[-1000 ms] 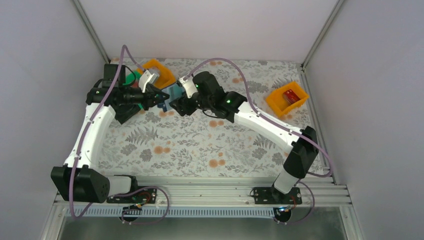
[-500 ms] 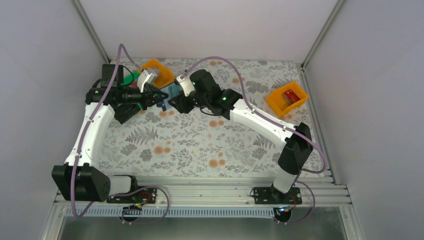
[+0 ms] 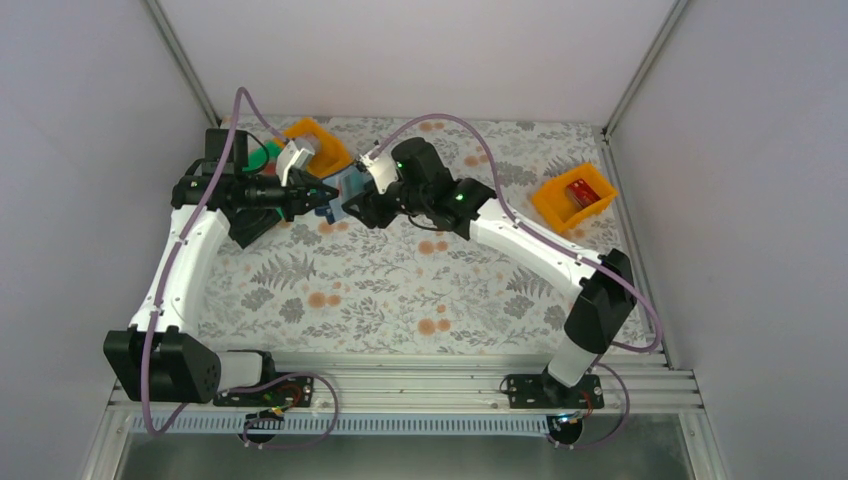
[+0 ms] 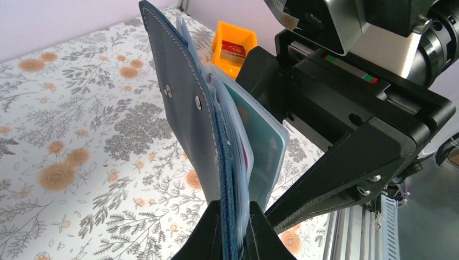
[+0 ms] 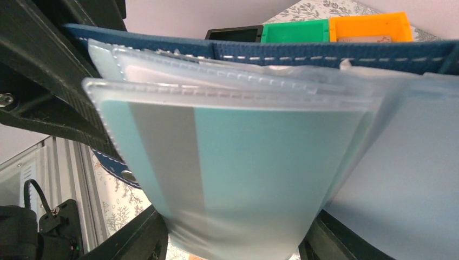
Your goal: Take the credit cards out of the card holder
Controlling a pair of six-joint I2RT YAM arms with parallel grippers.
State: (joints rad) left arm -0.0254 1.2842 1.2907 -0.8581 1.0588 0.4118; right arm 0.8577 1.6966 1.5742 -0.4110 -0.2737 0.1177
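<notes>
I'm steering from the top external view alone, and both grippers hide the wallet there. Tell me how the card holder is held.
Observer: In the left wrist view, the left gripper is shut on one edge of the card holder, and its clear sleeves fan toward the right arm.
Operator: Now report what the right gripper faces.
Observer: In the right wrist view, a teal card with a grey stripe sits inside the outermost sleeve. It lies between the fingers of the right gripper, but I cannot tell whether they touch it.
</notes>
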